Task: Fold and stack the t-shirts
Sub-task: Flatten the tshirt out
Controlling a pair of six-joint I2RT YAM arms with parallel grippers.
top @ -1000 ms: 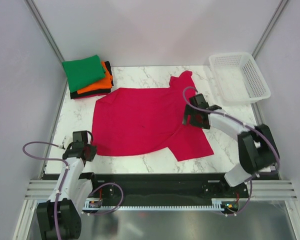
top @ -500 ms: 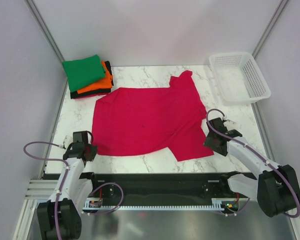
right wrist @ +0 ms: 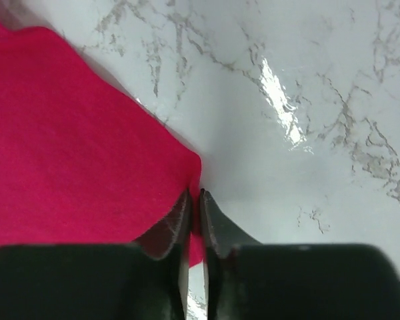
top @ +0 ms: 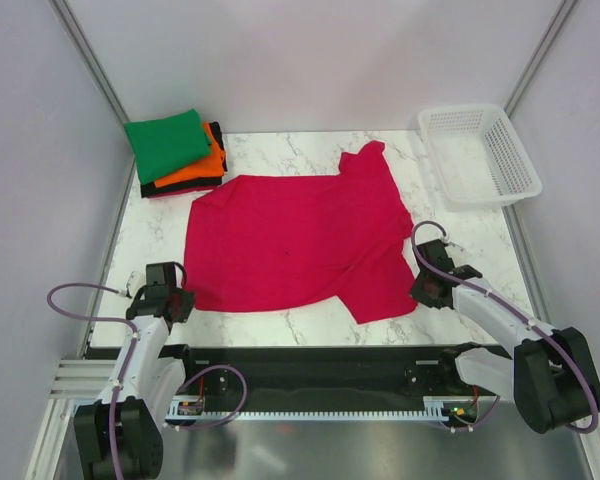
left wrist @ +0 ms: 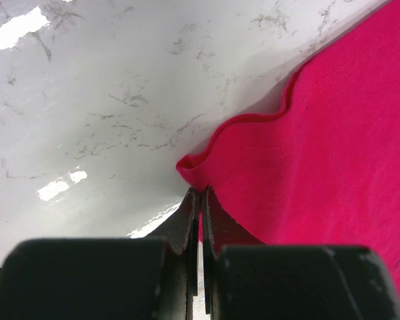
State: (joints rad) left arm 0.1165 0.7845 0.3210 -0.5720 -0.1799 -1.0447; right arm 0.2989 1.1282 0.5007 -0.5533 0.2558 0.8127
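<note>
Right tool (right wrist: 194,195) drops to sleeve corner of crimson-pink shirt (top: 290,240).
Over the shirt's right side a second ago, it now pinches that corner; the left tool (left wrist: 199,193), unmoved, stays clamped on the hem corner, shirt spread on the table (top: 280,150) beyond both.

Marble (top: 412,165) between shirt (top: 290,240) and basket (top: 458,122) looks passable; folded stack (top: 170,145) blocks the far-left corner

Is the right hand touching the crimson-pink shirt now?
Touching. The right wrist view shows the right hand closed on the corner of the crimson-pink shirt, with red cloth pinched between its two fingers.
</note>
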